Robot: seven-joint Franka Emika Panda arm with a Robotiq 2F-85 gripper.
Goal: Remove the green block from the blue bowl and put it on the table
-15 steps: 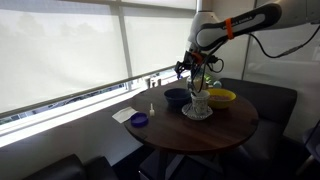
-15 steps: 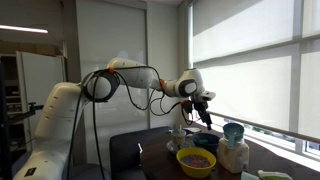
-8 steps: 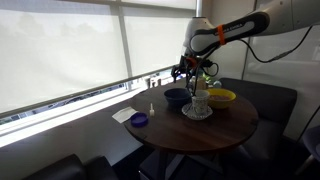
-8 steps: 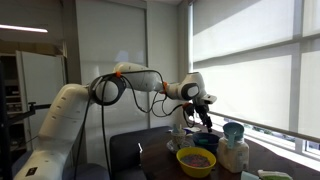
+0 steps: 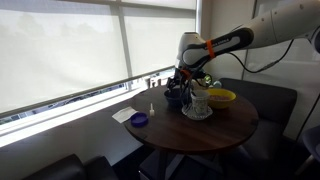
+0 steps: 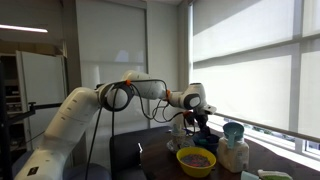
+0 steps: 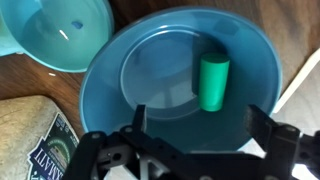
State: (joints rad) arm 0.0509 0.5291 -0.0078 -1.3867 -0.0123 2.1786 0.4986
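Note:
In the wrist view the green block [image 7: 213, 82] lies inside the blue bowl [image 7: 120, 75], right of its middle. My gripper [image 7: 198, 132] is open and empty, its two black fingers hanging just above the bowl's near side, with the block between and beyond them. In both exterior views the gripper [image 5: 179, 86] [image 6: 197, 124] hangs low over the blue bowl [image 5: 175, 99] [image 6: 207, 141] at the far side of the round brown table [image 5: 200, 131]. The block is too small to see in the exterior views.
A yellow bowl [image 5: 222, 97] [image 6: 196, 160] and a white cup on a plate [image 5: 198, 106] stand next to the blue bowl. A small purple dish [image 5: 139, 120] and white paper lie near the table edge. A teal round dish [image 7: 60, 30] and a printed bag [image 7: 30, 140] border the bowl.
The arm has come down from well above the table until the gripper hangs right over the blue bowl. The fingers stay open and nothing has been grasped.

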